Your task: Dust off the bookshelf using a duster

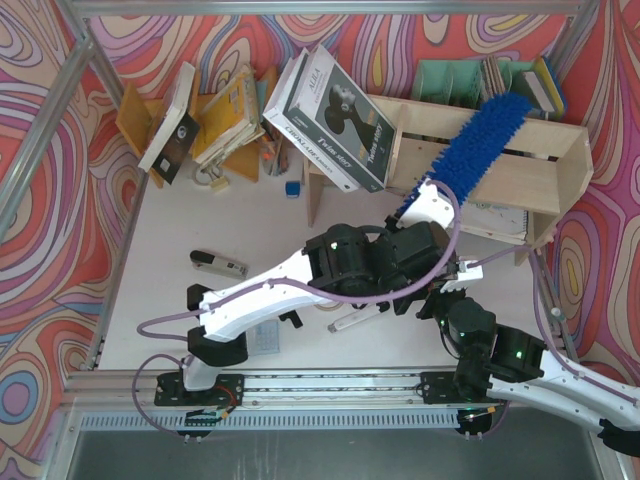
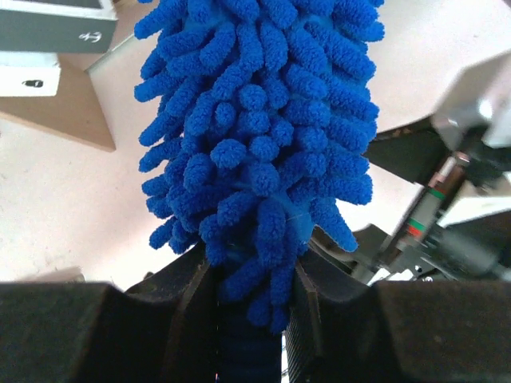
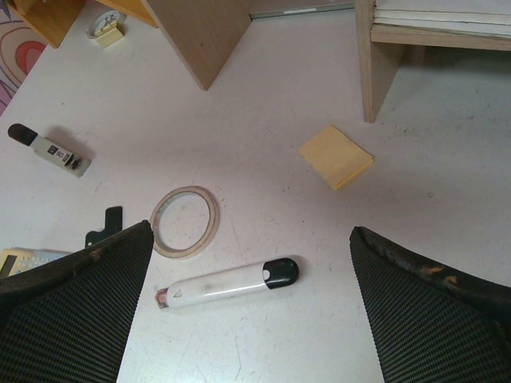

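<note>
The bookshelf (image 1: 525, 175) stands at the back right, a low plywood unit with two tiers. Across its top board lies the fluffy blue duster (image 1: 487, 142), slanting from the upper right down to the left. My left gripper (image 1: 420, 203) reaches over from the left and is shut on the duster's handle end. In the left wrist view the duster (image 2: 255, 136) fills the middle, its dark handle pinched in my left gripper (image 2: 251, 319). My right gripper (image 3: 247, 311) hangs open over the table, nothing between its fingers. Two bookshelf legs show beyond it.
A white-and-black marker pen (image 3: 227, 285), a tape ring (image 3: 185, 221) and a yellow notepad (image 3: 336, 156) lie under the right gripper. A black-and-white box (image 1: 330, 110) leans on the shelf's left end. A teal organiser (image 1: 450, 80) stands behind, an orange book rack (image 1: 140, 120) at back left.
</note>
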`<state>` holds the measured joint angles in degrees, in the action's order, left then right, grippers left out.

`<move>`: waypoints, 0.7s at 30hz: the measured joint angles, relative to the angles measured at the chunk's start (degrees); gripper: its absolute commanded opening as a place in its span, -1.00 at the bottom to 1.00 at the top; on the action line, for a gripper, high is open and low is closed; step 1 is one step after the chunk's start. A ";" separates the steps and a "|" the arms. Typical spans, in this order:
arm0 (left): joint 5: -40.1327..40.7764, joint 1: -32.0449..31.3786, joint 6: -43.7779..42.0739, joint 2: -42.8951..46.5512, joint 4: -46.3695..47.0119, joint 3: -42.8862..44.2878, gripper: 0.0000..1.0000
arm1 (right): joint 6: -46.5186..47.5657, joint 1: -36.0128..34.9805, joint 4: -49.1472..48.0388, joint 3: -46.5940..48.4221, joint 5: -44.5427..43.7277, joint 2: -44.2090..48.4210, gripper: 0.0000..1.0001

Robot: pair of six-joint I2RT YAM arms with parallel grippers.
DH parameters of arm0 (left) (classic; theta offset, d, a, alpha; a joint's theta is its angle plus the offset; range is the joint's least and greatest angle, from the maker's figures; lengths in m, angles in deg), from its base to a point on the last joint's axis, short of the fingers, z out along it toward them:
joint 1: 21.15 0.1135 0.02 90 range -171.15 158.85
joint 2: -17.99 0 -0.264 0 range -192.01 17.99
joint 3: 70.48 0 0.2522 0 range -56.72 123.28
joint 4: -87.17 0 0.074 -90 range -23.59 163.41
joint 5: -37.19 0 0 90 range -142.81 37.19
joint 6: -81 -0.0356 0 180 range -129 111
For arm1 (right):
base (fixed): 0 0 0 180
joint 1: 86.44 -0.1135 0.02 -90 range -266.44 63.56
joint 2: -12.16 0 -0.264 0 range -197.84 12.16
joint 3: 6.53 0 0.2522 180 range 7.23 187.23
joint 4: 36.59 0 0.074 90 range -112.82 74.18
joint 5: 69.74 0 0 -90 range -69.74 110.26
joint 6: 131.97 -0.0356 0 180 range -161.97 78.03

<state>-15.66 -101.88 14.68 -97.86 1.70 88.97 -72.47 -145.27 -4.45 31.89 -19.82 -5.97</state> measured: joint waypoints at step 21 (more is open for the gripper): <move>5.97 -2.93 -6.86 5.55 4.61 -2.08 -1.00 | -0.46 0.00 0.11 0.00 -0.37 -1.40 0.97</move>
<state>-9.69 -104.81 7.82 -92.31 6.32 86.89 -72.93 -145.27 -4.34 31.89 -20.19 -7.37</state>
